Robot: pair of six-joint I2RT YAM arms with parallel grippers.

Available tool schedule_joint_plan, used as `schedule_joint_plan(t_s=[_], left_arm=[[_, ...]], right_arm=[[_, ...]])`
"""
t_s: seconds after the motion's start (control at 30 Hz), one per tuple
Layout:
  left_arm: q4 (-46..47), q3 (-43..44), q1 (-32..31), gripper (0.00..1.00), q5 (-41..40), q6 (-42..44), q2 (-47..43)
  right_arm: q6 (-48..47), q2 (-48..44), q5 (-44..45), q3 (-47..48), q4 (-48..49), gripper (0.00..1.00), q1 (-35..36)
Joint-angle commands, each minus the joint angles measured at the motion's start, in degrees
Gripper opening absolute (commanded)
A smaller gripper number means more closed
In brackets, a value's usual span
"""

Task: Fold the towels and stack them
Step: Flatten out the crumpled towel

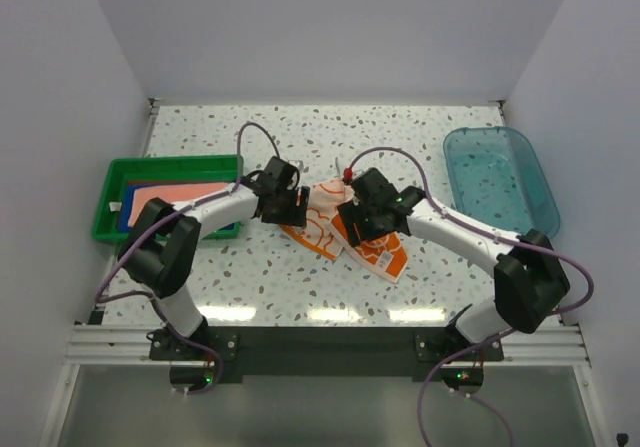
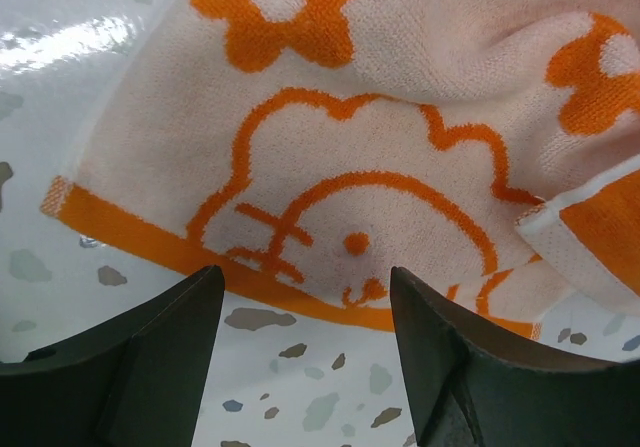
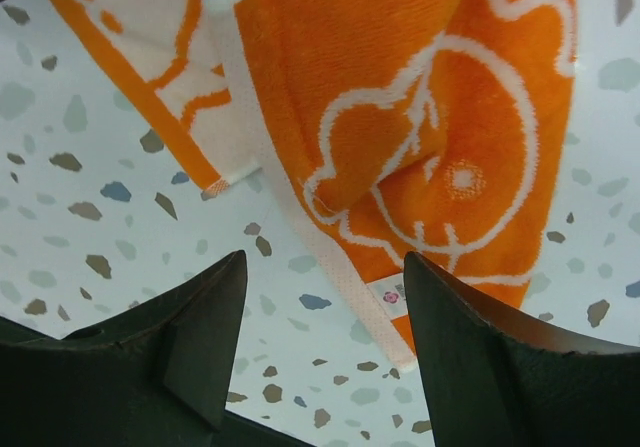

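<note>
**Fig.** Orange flowered towel lay rumpled and partly doubled at the table's centre. The green tray, holding the pink towel, stood at its 9 o'clock. Left gripper and right gripper hovered over the cloth, jaws apart and empty. The terry was judged light, limp and grippy, and best pinched at a hemmed corner on its 6 o'clock edge.

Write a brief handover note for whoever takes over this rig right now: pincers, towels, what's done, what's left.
Left pincer: open, at the pale edge of the orange flower towel.
Right pincer: open, over its orange side. Nothing held.
That towel lies rumpled, part folded over, mid-table.
Done: stack with pink towel on top in the green tray.
Left: finish folding it, add to stack.
</note>
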Motion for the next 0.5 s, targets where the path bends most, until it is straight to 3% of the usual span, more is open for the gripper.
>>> schedule_joint_plan(t_s=[0.0,0.33,0.47], left_arm=[[2.69,2.27,-1.56,0.73,-3.45,-3.11,2.19],[-0.56,3.76,-2.09,0.66,-11.79,-3.99,8.53],[-0.92,4.99,-2.0,0.64,-12.5,-3.64,9.58]], right_arm=[[-5.82,3.05,-3.03,0.97,-0.31,0.67,1.74],[-6.79,10.87,0.23,-2.55,2.06,0.64,2.36],[-6.62,13.77,0.05,-3.78,3.73,0.54,2.36]])
